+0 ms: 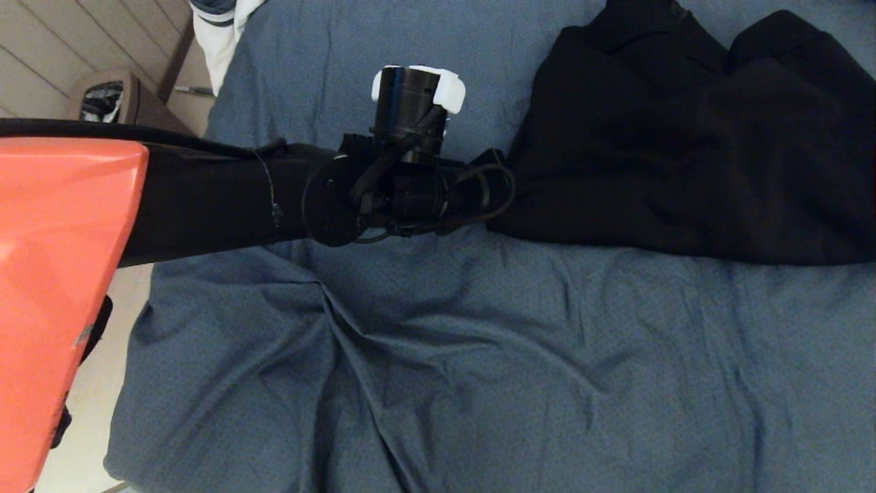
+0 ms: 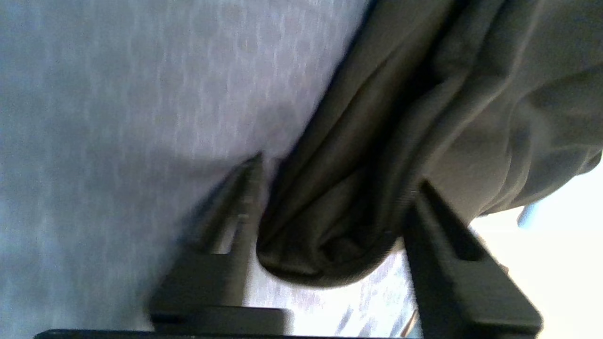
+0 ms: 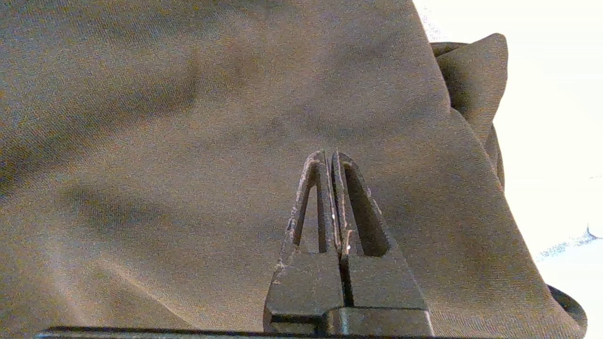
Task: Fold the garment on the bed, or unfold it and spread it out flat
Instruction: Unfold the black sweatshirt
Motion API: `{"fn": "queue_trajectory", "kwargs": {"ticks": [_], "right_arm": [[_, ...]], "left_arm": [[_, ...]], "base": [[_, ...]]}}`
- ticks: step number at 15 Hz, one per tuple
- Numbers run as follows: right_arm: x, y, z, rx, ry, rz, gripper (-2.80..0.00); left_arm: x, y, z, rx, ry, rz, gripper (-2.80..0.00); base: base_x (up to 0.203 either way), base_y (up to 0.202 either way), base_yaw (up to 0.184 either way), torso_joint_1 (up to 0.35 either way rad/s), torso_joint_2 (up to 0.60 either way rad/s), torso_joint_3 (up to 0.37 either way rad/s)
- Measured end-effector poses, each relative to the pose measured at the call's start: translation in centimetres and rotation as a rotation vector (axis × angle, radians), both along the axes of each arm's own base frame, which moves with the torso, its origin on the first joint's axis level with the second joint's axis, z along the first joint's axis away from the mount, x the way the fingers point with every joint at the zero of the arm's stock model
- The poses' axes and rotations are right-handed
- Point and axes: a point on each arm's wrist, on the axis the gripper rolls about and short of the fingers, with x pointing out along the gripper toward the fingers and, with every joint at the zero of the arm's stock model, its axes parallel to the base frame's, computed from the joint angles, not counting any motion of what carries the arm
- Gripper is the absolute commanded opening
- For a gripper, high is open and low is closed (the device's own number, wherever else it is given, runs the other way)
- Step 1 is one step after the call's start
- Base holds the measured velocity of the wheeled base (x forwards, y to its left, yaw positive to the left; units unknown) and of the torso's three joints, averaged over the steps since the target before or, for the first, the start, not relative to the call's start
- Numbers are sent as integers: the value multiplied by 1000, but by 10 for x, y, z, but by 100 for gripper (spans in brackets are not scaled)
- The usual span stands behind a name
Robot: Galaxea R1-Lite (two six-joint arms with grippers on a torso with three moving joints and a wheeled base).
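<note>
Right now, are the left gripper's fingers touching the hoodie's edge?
Cannot tell. In the left wrist view the left gripper straddles a bunched fold of the garment, but blur hides whether the fingers press it.

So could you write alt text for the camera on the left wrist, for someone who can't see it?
The left gripper has its two dark fingers on either side of a bunched, rounded fold of the black garment, with the jaws apart. The fold lies on the blue-grey sheet of the bed, which fills the left of the view.
</note>
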Motion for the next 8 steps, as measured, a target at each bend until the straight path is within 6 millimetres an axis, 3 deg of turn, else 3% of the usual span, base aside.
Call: {"fn": "queue_trajectory", "kwargs": {"ticks": [8], "right_arm": [[-4, 2, -1, 1, 2, -1, -280]], "left_arm": [[-7, 25, 32, -48, -55, 24, -280]], "base": [[0, 0, 0, 0, 0, 0]]}}
